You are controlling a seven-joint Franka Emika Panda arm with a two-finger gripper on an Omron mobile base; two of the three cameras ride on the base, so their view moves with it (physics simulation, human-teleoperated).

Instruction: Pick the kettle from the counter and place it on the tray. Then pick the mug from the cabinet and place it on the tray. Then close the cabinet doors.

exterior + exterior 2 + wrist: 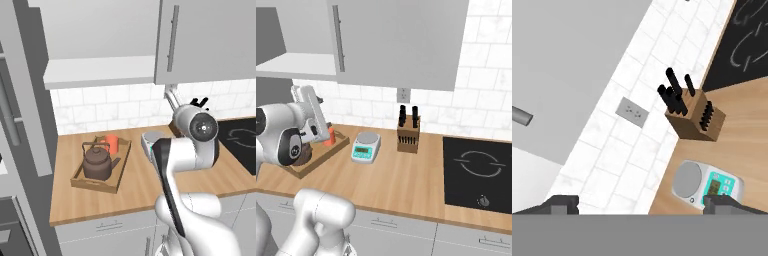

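Left base view: my arm is bent over the counter (140,185); kettle (98,163) and mug (112,144) sit in the tray (80,181).
Right base view: 1 cabinet door (401,40) closed.
Hand view: gripper (639,205) spread, holding nothing, facing knife block (696,116) and scale (708,184).

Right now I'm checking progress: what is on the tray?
The dark kettle and the orange-red mug stand on the wooden tray, mug behind the kettle. The tray floor beneath them is covered.
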